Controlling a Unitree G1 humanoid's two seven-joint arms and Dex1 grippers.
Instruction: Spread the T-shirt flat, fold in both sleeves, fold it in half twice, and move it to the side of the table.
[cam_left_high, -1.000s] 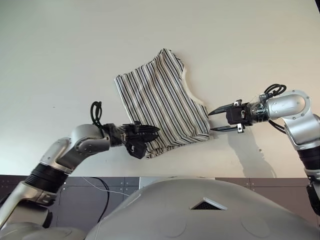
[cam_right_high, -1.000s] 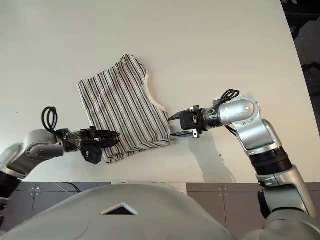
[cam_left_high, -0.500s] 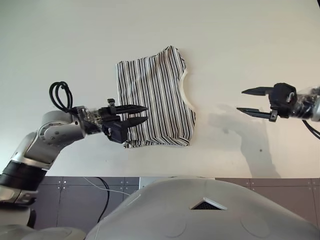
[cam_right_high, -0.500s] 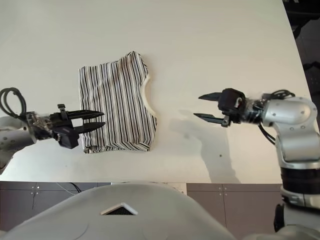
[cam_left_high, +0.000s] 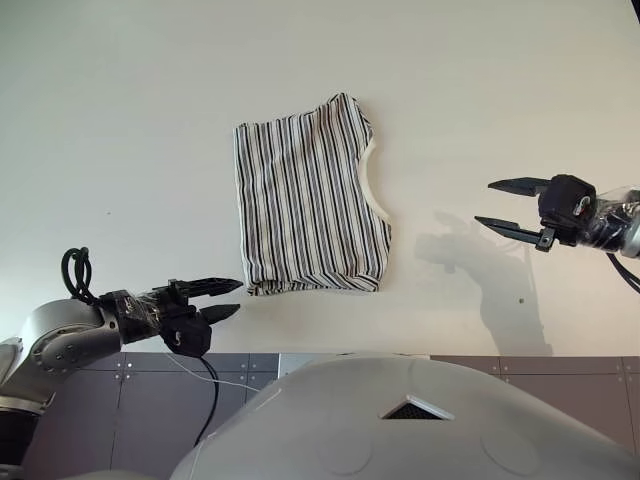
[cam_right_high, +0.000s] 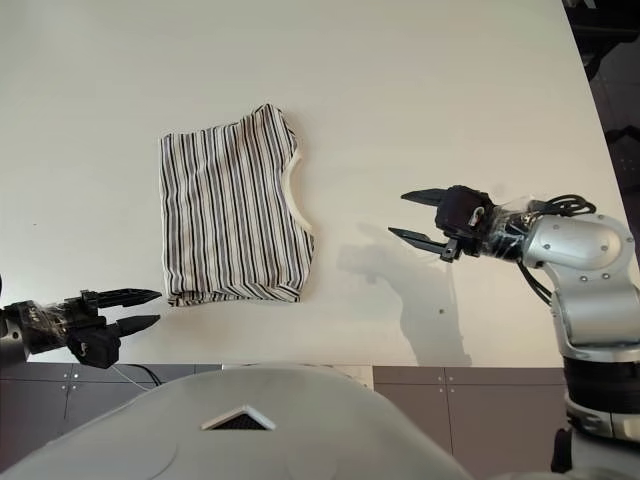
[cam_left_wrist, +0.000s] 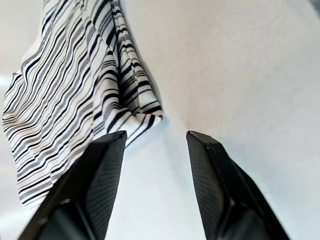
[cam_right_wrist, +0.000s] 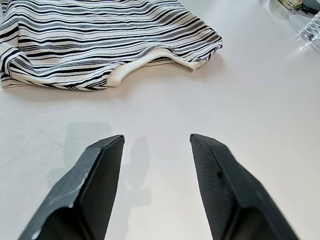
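- One pale worktop (cam_left_high: 120, 120) carries everything. The T-shirt (cam_left_high: 305, 210) lies near its middle, not at a side, so I judge the move aside as not yet done.
- T-shirt: striped and partly folded to a roughly rectangular shape lying flat. Its white collar edge (cam_left_high: 374, 190) faces the robot's right and a folded edge faces the robot. Stacked layers show at the near-left corner (cam_left_wrist: 142, 112). Judgement: the folding looks unfinished.
- Two-finger right gripper (cam_left_high: 484, 202): jaws spread and holding nothing. It is raised over the worktop, with its shadow cast below, and sits well apart from the collar side, fingers aimed toward the shirt.
- Two-finger left gripper (cam_left_high: 238, 296): jaws parted and empty. It sits at the worktop's near edge, near the shirt's near-left corner but clear of the cloth, tips pointing at that corner.
- Likely reason for this layout: with both grippers released on opposite flanks, the shirt rests undisturbed. Either side could then close in low to slide or lift it.
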